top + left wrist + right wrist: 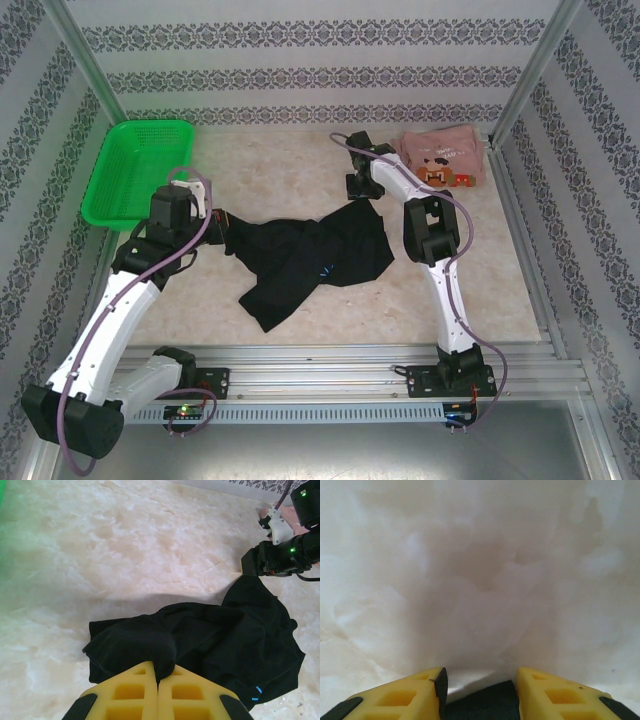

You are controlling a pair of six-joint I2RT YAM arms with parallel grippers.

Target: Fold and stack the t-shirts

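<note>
From above, the black tee [305, 262] lies crumpled on the worktop [480, 290] between my arms, the pink printed tee [440, 160] bunched far right, a green mesh basket [135, 170] far left. My left wrist view adds that my left gripper [159, 672] is clenched, yellow blocky fingers pinching a soft black fold. My right wrist view shows my right gripper [480, 680] partly open over glossy marbled stone, black cloth between its fingers.

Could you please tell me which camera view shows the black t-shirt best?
The top external view: nearly the whole crumpled black t-shirt is visible. The left wrist view shows most of it, pinched by the left gripper; the right wrist view shows a dark edge between the jaws of the right gripper.
</note>
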